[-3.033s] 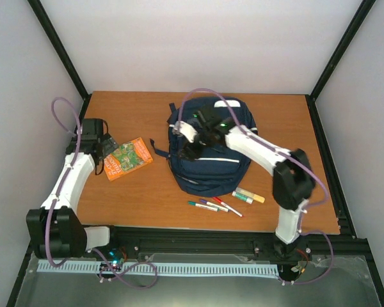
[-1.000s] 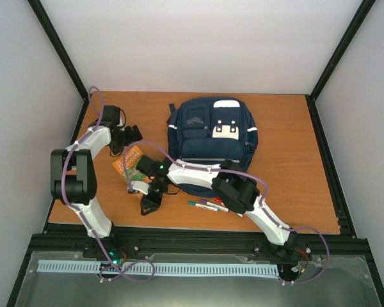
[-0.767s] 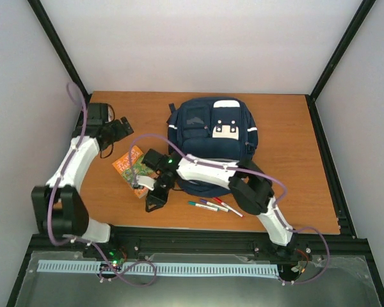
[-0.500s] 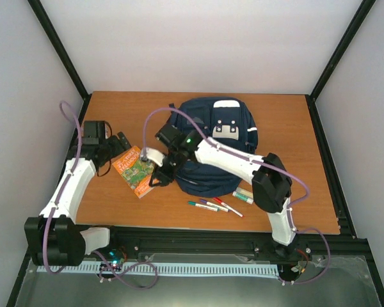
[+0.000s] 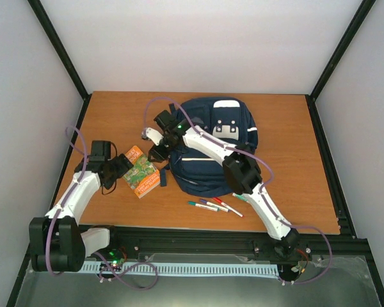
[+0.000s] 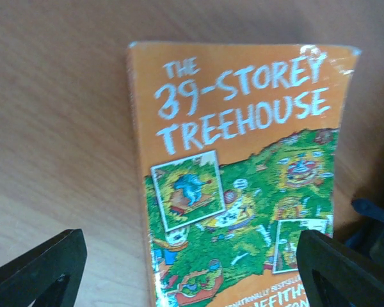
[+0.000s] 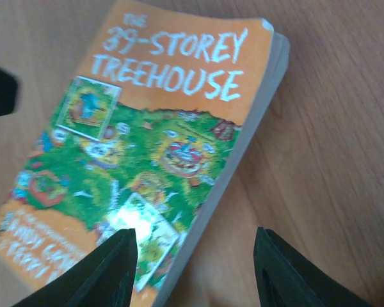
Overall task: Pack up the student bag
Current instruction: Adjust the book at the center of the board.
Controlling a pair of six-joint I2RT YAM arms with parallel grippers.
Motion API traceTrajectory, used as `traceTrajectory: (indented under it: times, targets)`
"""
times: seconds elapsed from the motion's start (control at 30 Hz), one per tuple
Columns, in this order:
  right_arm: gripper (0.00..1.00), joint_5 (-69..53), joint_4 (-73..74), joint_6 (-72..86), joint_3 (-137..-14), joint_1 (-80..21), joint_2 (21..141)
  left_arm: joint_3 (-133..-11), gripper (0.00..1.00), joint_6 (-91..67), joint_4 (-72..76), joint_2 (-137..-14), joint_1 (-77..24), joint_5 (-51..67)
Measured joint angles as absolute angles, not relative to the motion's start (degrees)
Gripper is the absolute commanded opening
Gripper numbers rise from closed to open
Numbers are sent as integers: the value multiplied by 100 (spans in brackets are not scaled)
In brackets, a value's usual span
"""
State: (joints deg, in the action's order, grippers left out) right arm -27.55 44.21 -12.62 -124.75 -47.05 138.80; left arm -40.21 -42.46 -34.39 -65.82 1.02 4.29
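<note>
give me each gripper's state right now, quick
Left gripper: open, empty, over the 39-Storey Treehouse book.
Right gripper: open, empty, over the same book.

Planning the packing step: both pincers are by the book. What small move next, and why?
Probably lower the left pincer onto the book and close. Its fingers stand open near the cover's two long edges; the book lies flat on the table, outside the student bag, and the open right pincer holds nothing.
</note>
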Motion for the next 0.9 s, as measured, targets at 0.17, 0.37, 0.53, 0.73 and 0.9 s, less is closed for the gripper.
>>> traceTrajectory:
  times: [0.17, 0.37, 0.53, 0.73, 0.9]
  targets:
    - [50, -2596, 4545, -1208, -13155, -4696, 14626, -3747, 91, -4530, -3395, -6582, 102, 342]
    - [34, -2853, 4574, -982, -13393, -4641, 14991, -3542, 94, -4637, -3221, -6582, 113, 301]
    - [28, -3089, 4554, -836, -13367, -4606, 15017, -3385, 95, -4681, -3052, -6635, 123, 353]
    - [23, -3371, 4375, -681, -13183, -4558, 15015, -3094, 94, -4825, -2580, -6770, 123, 532]
    - [20, -3352, 4276, -506, -13063, -4554, 14971, -2945, 93, -4915, -2250, -6871, 126, 631]
